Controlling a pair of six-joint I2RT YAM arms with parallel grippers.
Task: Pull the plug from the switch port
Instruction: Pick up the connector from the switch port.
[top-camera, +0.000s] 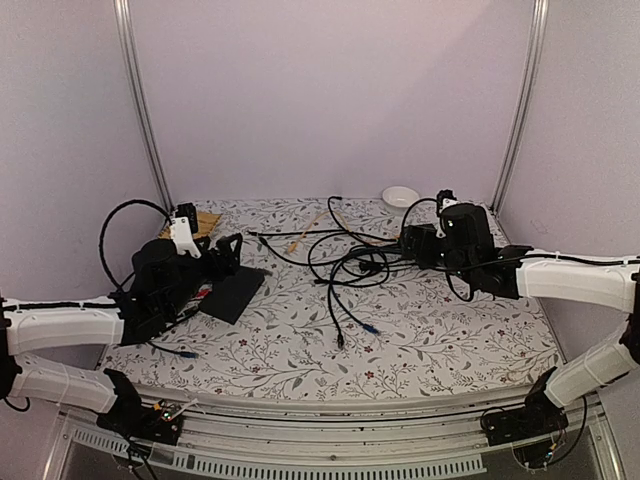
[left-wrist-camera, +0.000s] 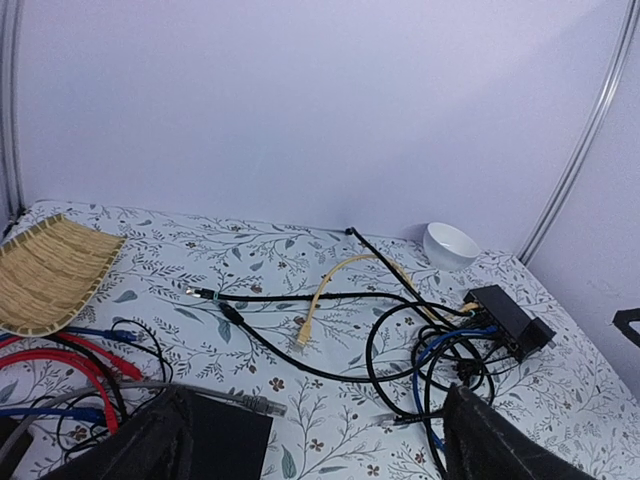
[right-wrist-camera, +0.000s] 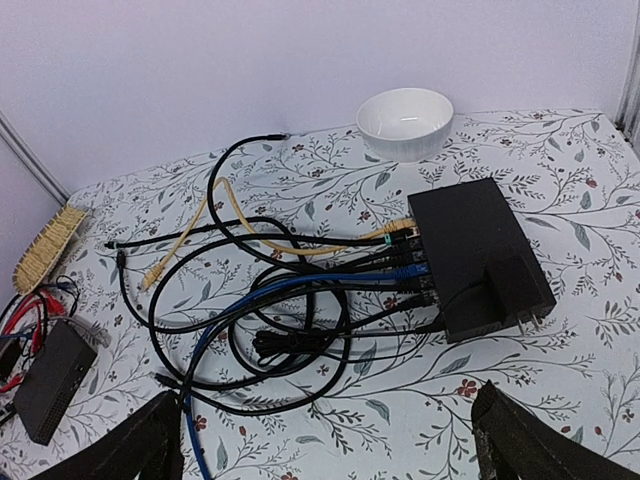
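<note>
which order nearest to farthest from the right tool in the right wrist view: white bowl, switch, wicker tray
1. switch, just ahead of the right tool, slightly to the right
2. white bowl, beyond the switch by the back wall
3. wicker tray, at the far left edge

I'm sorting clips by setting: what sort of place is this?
Probably a robot test booth, not a home: plain walls with metal corner rails, a table under floral cloth, and a switch trailing many cables.

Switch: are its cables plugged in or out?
Plugged in: the switch has yellow, black and blue plugs seated along its port edge.
</note>
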